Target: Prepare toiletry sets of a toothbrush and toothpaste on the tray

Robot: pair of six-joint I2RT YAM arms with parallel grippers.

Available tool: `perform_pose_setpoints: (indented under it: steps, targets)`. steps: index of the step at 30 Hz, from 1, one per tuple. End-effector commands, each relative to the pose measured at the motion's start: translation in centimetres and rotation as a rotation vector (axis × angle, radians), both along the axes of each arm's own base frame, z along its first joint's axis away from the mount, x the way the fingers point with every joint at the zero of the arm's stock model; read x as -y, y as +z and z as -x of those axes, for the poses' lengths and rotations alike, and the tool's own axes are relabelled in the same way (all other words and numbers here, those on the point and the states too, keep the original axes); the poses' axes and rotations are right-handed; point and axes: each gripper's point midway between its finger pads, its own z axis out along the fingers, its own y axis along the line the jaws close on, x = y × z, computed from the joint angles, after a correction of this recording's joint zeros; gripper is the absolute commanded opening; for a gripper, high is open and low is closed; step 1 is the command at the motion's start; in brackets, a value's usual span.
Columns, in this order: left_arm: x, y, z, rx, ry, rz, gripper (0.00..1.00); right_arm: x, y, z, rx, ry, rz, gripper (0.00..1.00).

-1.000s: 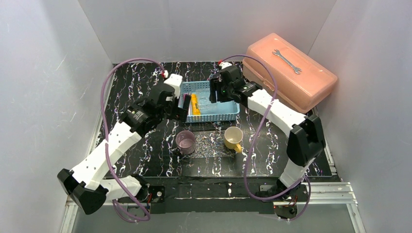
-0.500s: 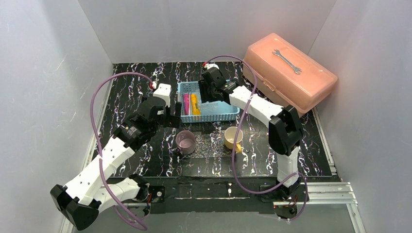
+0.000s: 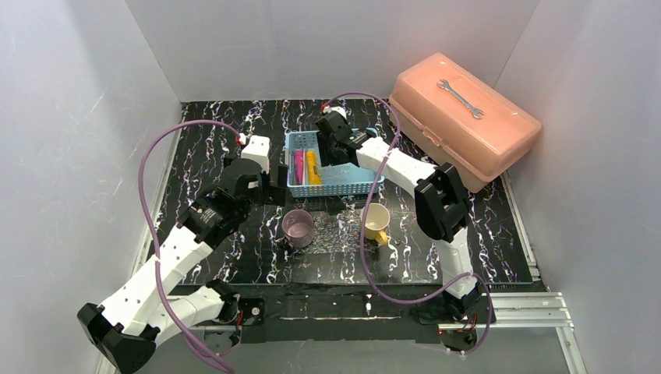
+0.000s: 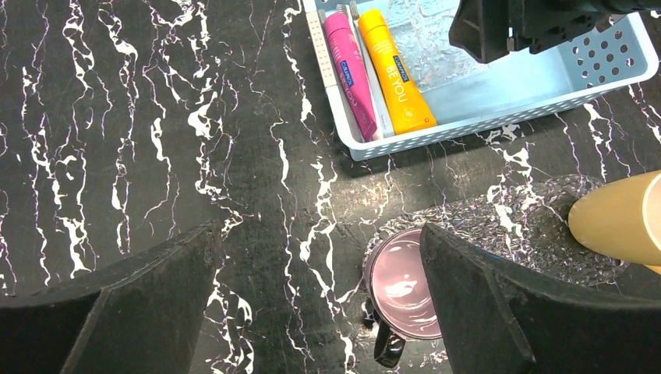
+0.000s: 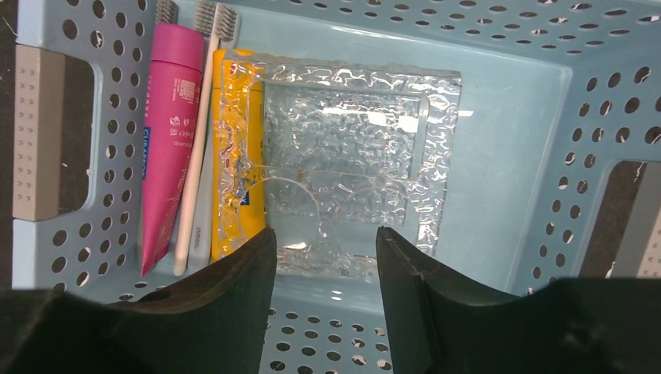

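Observation:
A light-blue mesh basket [image 3: 355, 183] holds a pink tube [image 5: 167, 140], a yellow tube [image 5: 234, 226] and thin pale toothbrushes [image 5: 199, 179] along its left side. A clear textured tray [image 5: 351, 148] lies in the basket too, its left edge over the yellow tube. My right gripper [image 5: 323, 238] is open and empty, low over the near edge of the tray. My left gripper [image 4: 318, 234] is open and empty above the table, left of a purple cup [image 4: 401, 284] and short of the basket [image 4: 507, 109]. Both tubes [image 4: 351, 74] show in the left wrist view.
A yellow cup [image 3: 375, 220] and the purple cup [image 3: 298, 227] stand in front of the basket, on a glittery patch [image 3: 335, 227] of the black marbled table. A salmon toolbox [image 3: 499, 132] with a wrench [image 3: 460, 98] on top stands at the back right. White walls enclose the table.
My right gripper has swung left, to over the middle of the basket. My left gripper has drawn back left, away from the basket's left end.

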Motion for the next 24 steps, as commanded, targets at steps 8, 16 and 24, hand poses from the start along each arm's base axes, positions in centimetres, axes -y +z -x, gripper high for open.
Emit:
perform_pose_setpoints:
  steps: [8,16,24]
  targets:
    - [-0.4,0.1,-0.1,0.014,0.005,-0.017,0.98,-0.9,-0.2,-1.0,0.020,-0.033,0.001,0.49]
    - [-0.3,-0.2,-0.1,0.002,-0.002,-0.026,0.98,-0.6,-0.3,-1.3,0.041,-0.056,0.021,0.33]
    - [-0.2,-0.3,-0.2,0.000,-0.005,-0.030,0.98,-0.9,1.5,-1.3,0.088,-0.070,0.009,0.03]
